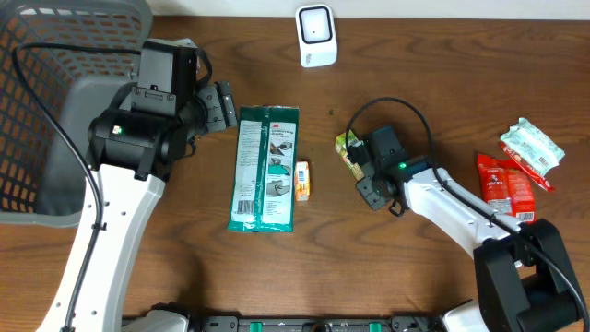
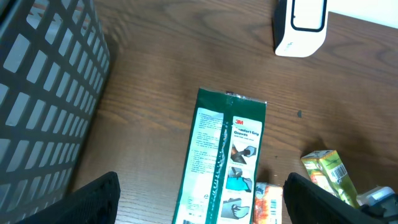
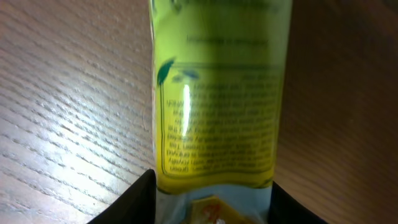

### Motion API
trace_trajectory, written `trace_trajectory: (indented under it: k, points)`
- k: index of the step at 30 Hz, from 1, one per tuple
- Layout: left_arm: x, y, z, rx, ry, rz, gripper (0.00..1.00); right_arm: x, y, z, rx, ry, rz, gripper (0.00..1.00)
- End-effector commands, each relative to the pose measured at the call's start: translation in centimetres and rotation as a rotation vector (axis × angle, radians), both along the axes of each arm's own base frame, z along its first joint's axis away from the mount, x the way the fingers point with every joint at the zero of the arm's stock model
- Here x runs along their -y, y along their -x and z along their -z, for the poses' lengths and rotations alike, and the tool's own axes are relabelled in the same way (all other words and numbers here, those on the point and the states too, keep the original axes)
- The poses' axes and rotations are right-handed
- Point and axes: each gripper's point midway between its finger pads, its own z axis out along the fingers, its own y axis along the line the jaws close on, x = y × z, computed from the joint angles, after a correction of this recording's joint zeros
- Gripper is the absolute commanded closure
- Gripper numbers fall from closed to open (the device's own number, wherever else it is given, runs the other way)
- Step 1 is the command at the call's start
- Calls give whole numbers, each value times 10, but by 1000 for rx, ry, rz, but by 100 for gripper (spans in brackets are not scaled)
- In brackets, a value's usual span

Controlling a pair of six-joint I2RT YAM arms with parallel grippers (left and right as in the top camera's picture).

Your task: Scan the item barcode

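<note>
Seemingly the release step is in hand: the right tool (image 3: 211, 186) straddles the yellow-green packet (image 1: 348, 146), which lies on the bench (image 1: 415, 74), well apart from the white scanner (image 1: 315, 35). The jaws stand partway apart with the packet's end between them; whether they grip it I cannot tell. The left tool (image 2: 202, 194) hangs wide open and empty above the glove pack (image 1: 265, 166). Next, I judge, comes a full letting-go, then a move toward a red packet at the right.

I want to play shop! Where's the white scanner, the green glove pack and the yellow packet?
white scanner (image 1: 316, 35), overhead view, its front face.
green glove pack (image 1: 265, 168), overhead view, its middle.
yellow packet (image 3: 217, 93), right wrist view, its printed panel.
</note>
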Motion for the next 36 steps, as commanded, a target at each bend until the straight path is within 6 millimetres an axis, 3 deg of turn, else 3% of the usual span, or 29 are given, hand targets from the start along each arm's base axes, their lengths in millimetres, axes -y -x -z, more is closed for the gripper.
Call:
trace_trajectory:
  k: [1, 6, 11, 14, 18, 26, 32, 36]
  points:
    - [-2, -1, -1, 1, -3, -9, 16, 6, -6, -11, 39, -14, 35, 55]
    - [-2, -1, -1, 1, -3, -9, 16, 7, -15, -35, 92, -110, 90, 48]
    - [-2, -1, -1, 1, -3, -9, 16, -1, -10, -66, 118, -241, 79, 41]
    - [-2, -1, -1, 1, -3, -9, 16, 5, 1, -84, 126, -270, 87, 37]
    - [-2, -1, -1, 0, -3, -9, 16, -14, 24, -102, 99, -420, -49, 39]
    - [-2, -1, -1, 0, -3, -9, 16, -1, 29, -63, 133, -510, -27, 39]
    - [-2, -1, -1, 1, -3, -9, 15, 22, 19, -50, 212, -542, 40, 41]
    - [-2, -1, -1, 1, -3, -9, 16, 7, 24, -51, 245, -654, -55, 32]
